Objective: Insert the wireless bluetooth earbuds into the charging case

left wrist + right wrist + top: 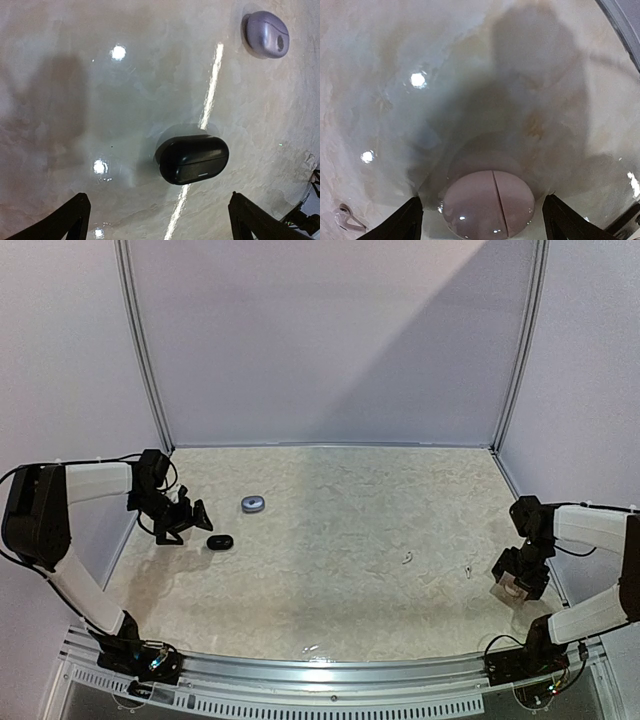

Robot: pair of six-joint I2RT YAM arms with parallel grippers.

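I'm seeing the left gripper hanging wide and empty, with the closed black case just above it at mid-frame. The right gripper is straddling the pink case, which is cut off at the bottom edge; I can't tell whether it's gripping. Squeezing off-centre risks squirting it away. The earbuds are lying loose right of centre overhead, too tiny to resolve.
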